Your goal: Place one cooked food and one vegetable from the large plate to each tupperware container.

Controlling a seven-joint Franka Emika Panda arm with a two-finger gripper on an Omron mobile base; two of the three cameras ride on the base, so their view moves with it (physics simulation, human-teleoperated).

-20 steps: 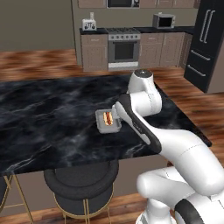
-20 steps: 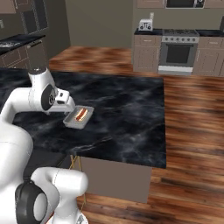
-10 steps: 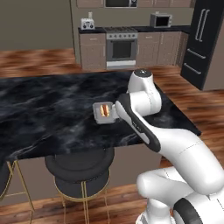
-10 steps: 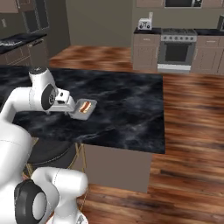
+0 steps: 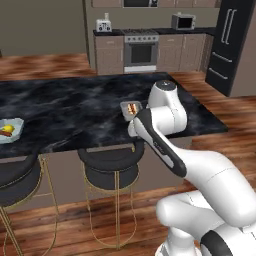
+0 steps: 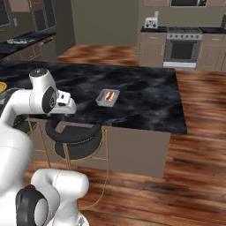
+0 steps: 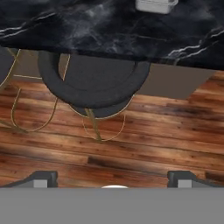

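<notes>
One tupperware container (image 6: 107, 97) sits on the black marble counter (image 6: 145, 101) with a sausage-like food in it; it also shows as the tub (image 5: 131, 109) and the tub (image 7: 156, 5). A second tupperware container (image 5: 10, 130) holding yellow and red food rests near the counter's left front edge. A golden-yellow rim (image 6: 1, 86) at the picture's left border looks like the large plate, mostly cut off. My gripper (image 7: 112, 178) hangs open and empty off the counter's front edge, looking down over a stool, well short of the near container.
Dark round stools with gold legs stand under the counter's front edge: one stool (image 5: 110, 161) below my hand, also seen as the seat (image 7: 94, 81), and another stool (image 5: 15, 175) to the left. Wooden floor (image 6: 185, 176) lies open to the right. Stove and cabinets stand far behind.
The whole picture has shifted: the base has driven, so the counter and the near container now lie farther off and more of the island and stools shows. The gripper stays open.
</notes>
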